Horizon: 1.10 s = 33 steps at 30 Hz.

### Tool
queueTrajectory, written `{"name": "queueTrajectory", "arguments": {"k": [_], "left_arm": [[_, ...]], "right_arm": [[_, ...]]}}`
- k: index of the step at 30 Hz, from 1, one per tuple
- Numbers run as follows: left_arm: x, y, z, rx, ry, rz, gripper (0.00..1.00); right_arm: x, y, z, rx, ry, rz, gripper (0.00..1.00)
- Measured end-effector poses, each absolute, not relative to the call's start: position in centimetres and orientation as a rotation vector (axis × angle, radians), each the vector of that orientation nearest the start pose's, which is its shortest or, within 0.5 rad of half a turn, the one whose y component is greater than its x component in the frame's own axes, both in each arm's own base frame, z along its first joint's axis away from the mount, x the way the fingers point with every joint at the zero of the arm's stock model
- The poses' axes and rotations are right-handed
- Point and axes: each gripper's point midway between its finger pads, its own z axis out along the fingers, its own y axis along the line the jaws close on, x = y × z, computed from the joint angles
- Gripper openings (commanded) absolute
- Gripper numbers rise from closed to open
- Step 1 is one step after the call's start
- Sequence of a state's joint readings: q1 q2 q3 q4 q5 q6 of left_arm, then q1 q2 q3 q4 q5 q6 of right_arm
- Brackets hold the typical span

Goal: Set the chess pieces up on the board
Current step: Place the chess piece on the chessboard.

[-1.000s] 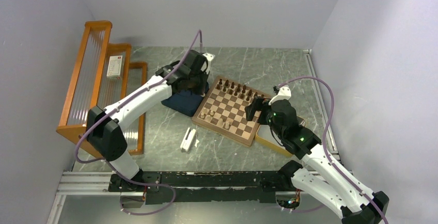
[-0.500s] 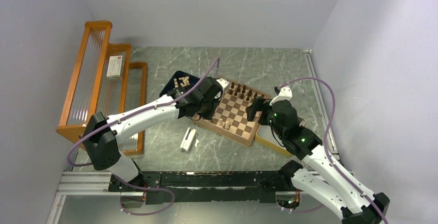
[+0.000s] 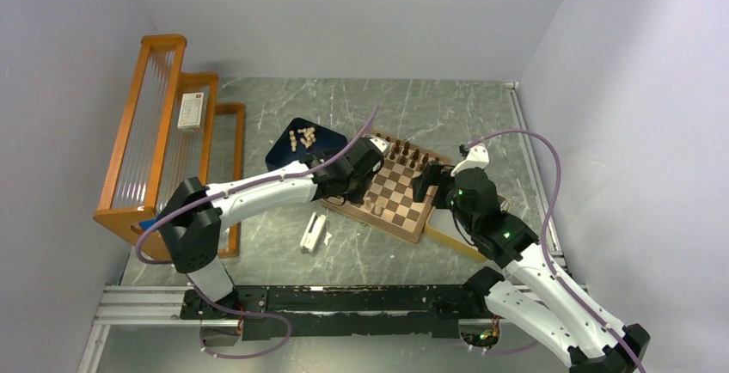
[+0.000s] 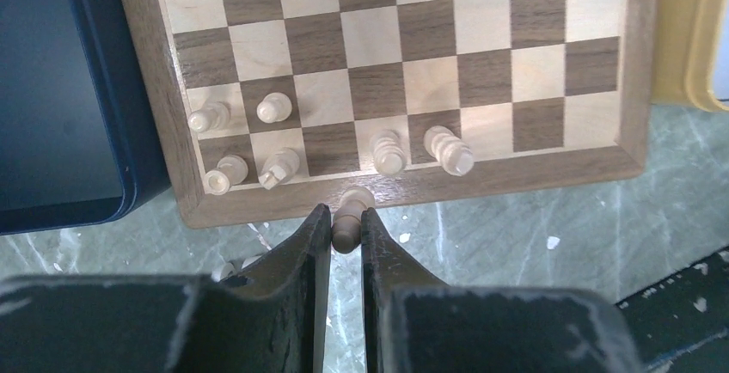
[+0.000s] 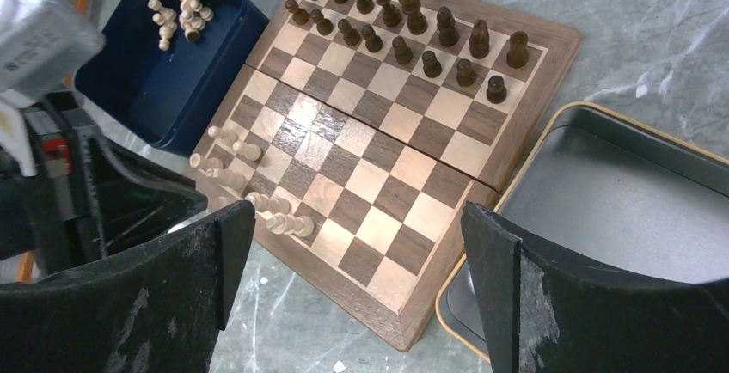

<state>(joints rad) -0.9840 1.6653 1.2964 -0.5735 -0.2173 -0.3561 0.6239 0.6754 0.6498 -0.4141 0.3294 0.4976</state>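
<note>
The board (image 3: 398, 191) lies mid-table; it also shows in the left wrist view (image 4: 627, 89) and the right wrist view (image 5: 361, 162). Dark brown pieces (image 5: 404, 21) fill its two far rows. Several pale tan pieces (image 4: 387, 154) stand at its near left corner. My left gripper (image 4: 346, 223) is shut on a pale tan piece (image 4: 348, 218), held just above the board's near rim. In the top view the left gripper (image 3: 354, 186) is over the board's left edge. My right gripper (image 5: 357, 244) is open and empty above the board's right corner, and shows in the top view (image 3: 427, 182).
A dark blue tray (image 5: 163, 81) with several loose pale pieces (image 5: 179, 12) sits left of the board. A yellow-rimmed tray (image 5: 602, 210) lies at the board's right. A small white object (image 3: 313, 232) lies on the table. An orange wooden rack (image 3: 159, 124) stands at left.
My left arm has swung from the blue tray to the board's near left edge, carrying a pale piece. The blue tray is uncovered. The right arm has barely moved.
</note>
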Motion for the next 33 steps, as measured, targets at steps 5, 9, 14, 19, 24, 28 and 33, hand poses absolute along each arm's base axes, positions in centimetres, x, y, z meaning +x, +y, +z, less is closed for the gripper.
{"name": "queueTrajectory", "arguments": {"k": [5, 9, 14, 19, 24, 28, 33], "left_arm": [[25.1, -32.5, 10.5, 0.678, 2.429, -0.229, 0.13], [25.4, -32.4, 10.2, 0.667, 2.428, -0.208, 0.13], [25.6, -32.4, 9.5, 0.666, 2.435, -0.188, 0.13], [25.7, -32.3, 8.6, 0.671, 2.448, -0.163, 0.13], [25.8, -32.3, 8.3, 0.671, 2.45, -0.154, 0.13], [25.9, -32.3, 8.1, 0.67, 2.45, -0.147, 0.14], [25.9, -32.3, 7.6, 0.674, 2.457, -0.136, 0.14]], "right_arm": [[23.9, 12.5, 19.5, 0.085, 2.002, 0.392, 0.95], [23.9, 12.4, 19.7, 0.09, 1.993, 0.392, 0.95], [23.9, 12.2, 19.8, 0.093, 1.99, 0.387, 0.95], [23.9, 12.2, 19.8, 0.096, 1.989, 0.382, 0.95], [23.9, 12.1, 19.8, 0.094, 1.988, 0.379, 0.95], [24.0, 12.1, 19.7, 0.093, 1.992, 0.376, 0.95], [24.0, 12.2, 19.6, 0.092, 1.994, 0.374, 0.95]]}}
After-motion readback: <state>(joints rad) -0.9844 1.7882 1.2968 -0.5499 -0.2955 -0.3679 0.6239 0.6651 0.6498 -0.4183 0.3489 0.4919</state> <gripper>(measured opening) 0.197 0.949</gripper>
